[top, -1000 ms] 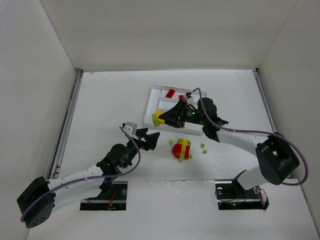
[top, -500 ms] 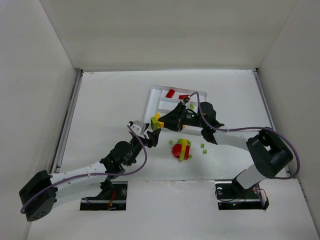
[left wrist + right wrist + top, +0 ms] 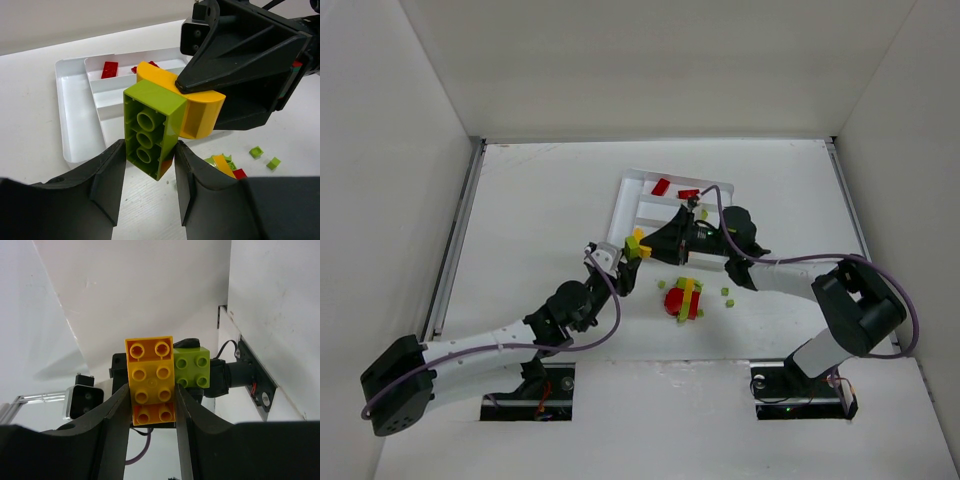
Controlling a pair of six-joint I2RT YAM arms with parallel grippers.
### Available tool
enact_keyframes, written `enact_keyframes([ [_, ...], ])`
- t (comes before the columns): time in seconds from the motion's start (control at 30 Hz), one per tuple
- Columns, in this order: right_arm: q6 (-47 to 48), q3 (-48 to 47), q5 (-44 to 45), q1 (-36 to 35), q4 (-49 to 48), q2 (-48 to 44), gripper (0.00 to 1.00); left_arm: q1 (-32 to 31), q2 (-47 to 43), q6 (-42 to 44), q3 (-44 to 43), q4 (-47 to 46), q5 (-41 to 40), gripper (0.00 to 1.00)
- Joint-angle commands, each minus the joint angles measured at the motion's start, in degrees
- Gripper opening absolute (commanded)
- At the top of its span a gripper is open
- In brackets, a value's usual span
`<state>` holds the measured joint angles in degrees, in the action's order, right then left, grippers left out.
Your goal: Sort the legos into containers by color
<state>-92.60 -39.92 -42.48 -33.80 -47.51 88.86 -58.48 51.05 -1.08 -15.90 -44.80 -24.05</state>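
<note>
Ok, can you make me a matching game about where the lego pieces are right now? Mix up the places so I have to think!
Things:
1. green brick
2. yellow brick
3. red bricks
4. tiny green bits

Places:
A. inside the white tray
B. lying loose on the table
C. between the fingers of the left pincer
D. gripped by the right pincer

Right pairs: 1-C, 2-D, 3-A, 4-B. The green and yellow bricks are stuck to each other, one in each pincer.
</note>
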Motion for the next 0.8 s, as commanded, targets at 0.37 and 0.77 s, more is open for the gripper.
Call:
enact_keyframes([
  [0.37, 0.31, 2.83, 0.73, 4.14, -6.37, -1.05, 0.19, -0.54, -9.03, 0.56, -2.47, 2.34, -5.12, 0.14],
  [0.77, 15.66, 3.63, 8.71, 8.71, 6.25, -3.69, 0.18, -0.72, -5.96, -10.75, -4.05, 9.1, -7.59, 0.14],
])
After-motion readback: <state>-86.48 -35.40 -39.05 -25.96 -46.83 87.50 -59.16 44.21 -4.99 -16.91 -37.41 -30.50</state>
